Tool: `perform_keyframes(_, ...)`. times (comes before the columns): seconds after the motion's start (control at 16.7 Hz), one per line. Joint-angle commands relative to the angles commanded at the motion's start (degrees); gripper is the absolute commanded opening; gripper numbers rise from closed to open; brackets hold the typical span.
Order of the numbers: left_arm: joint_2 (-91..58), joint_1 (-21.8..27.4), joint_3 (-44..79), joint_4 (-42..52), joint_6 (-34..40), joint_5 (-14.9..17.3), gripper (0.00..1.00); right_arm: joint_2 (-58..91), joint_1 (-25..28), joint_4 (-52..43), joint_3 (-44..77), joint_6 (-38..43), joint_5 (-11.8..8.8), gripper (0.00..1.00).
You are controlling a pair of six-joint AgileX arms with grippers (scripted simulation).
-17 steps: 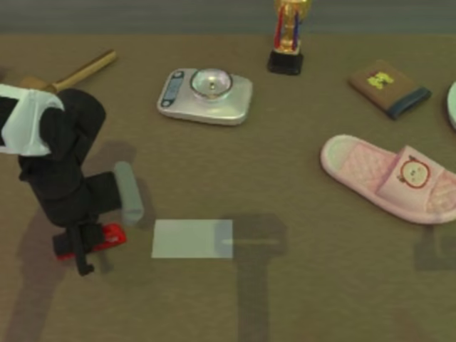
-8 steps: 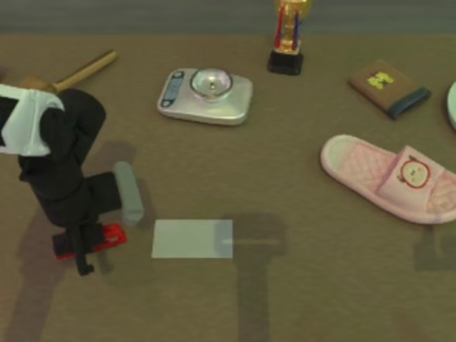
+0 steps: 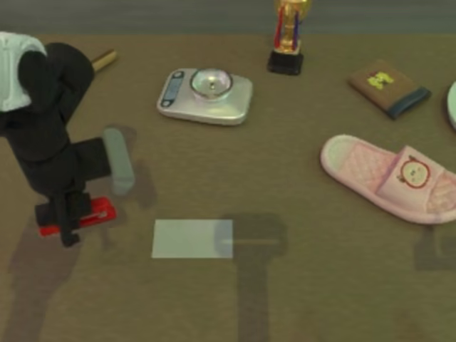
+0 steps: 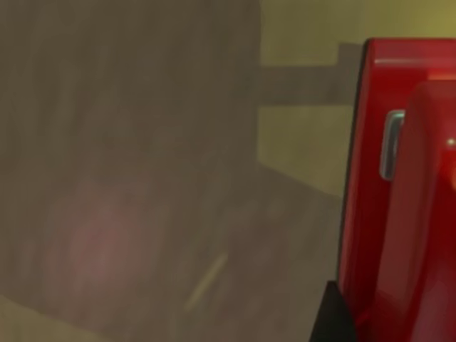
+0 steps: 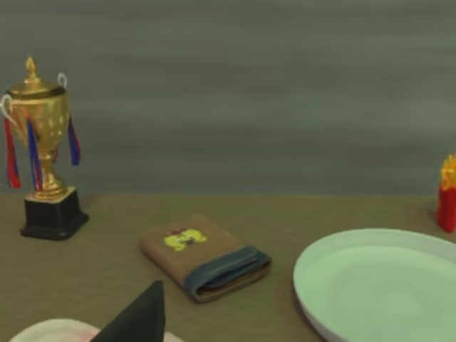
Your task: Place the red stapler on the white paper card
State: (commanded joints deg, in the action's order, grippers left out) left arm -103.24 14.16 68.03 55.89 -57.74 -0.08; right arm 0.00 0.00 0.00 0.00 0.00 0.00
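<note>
The red stapler (image 3: pixel 101 211) hangs in my left gripper (image 3: pixel 68 218), which is shut on it near the table's left edge, left of the white paper card (image 3: pixel 192 238). The stapler's shadow on the table below shows it is lifted. The card lies flat and bare, apart from the stapler by about a stapler's length. In the left wrist view the glossy stapler (image 4: pixel 406 214) fills one side, with shaded tabletop beyond. My right gripper (image 5: pixel 139 317) shows only as a dark piece at the edge of the right wrist view; that arm is outside the top view.
At the back stand a silver kitchen scale (image 3: pixel 205 95), a gold trophy (image 3: pixel 287 35) and a brown wallet (image 3: pixel 388 87). A pink slipper (image 3: pixel 388 178) lies right, a white plate (image 3: pixel 452 103) at the right edge. A wooden handle (image 3: pixel 105 59) lies behind the left arm.
My left gripper has risen and drawn back to the left and away from the card, carrying the stapler with it. The card and everything else have stayed put.
</note>
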Motion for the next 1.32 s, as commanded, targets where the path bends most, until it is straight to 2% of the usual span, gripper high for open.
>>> perform_keyframes(0.18,3.1,-0.3,3.4,5.4,0.2,0.0,0.0,0.0,0.0,0.0,0.0,0.0,0.0,1.0)
perform_keyframes(0.6,2.8,0.8,4.6,6.3,0.2,0.0,0.0,0.0,0.0,0.0,0.0,0.0,0.0,1.0)
perform_keyframes(0.78,-0.6,5.0,10.0,8.5,0.3,0.1,0.0,0.0,0.0,0.0,0.0,0.0,0.0,1.0)
perform_keyframes(1.14,-9.2,17.0,24.1,14.0,0.9,0.4,0.0,0.0,0.0,0.0,0.0,0.0,0.0,1.0)
perform_keyframes(1.32,-10.6,19.2,26.6,14.9,1.1,0.4,0.0,0.0,0.0,0.0,0.0,0.0,0.0,1.0)
